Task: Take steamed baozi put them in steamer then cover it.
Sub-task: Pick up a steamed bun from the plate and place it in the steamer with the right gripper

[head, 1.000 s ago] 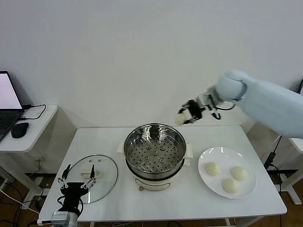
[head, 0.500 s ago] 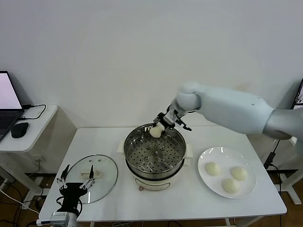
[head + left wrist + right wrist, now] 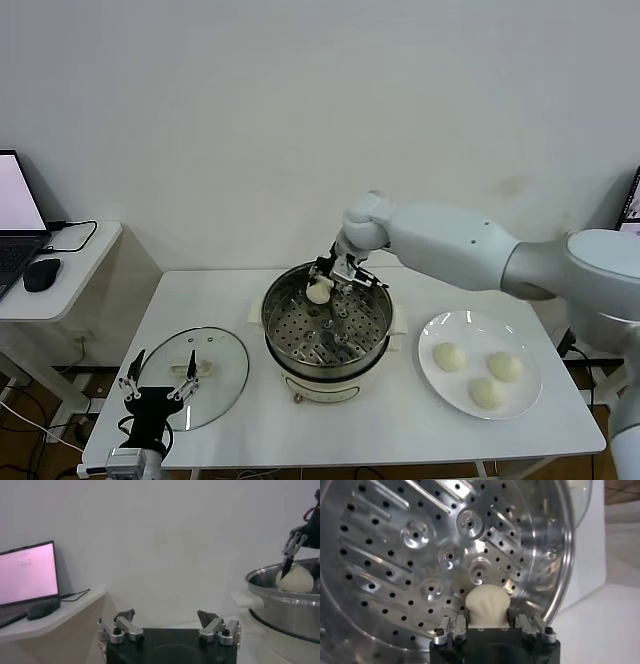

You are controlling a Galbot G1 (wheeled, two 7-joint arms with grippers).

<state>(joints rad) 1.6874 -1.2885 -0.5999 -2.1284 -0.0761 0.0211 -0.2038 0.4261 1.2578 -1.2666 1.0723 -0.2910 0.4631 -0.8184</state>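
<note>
Right gripper [image 3: 322, 281] fingertips were hidden behind a small round creamy-white dough bun [image 3: 319, 291]; in the right wrist view the bun [image 3: 487, 607] sat between the fingers [image 3: 455, 626], which were starting to open. That view cut the gripper body off at the lower edge. Whether the bun touched the perforated tray could not be told.

Right arm reached from the right edge of the head view across to centre, forearm roughly level, wrist bent down over the far rim of the round shiny stainless-steel steamer pot [image 3: 276, 325]. Bun hung at the upper middle of the pot opening, just inside the back wall.

Left gripper [image 3: 160, 380] was parked at lower left, pointing away from the camera, jaws wide apart, over the near edge of the round clear glass lid [image 3: 225, 370]. Lid lay flat on the white table [image 3: 400, 420], left of the pot, the long axis of its cream bar handle [image 3: 195, 367] running left-right.

Three more white buns [image 3: 486, 372] sat on the flat white plate [image 3: 435, 325] at lower right. Bun round, no long axis evident.
</note>
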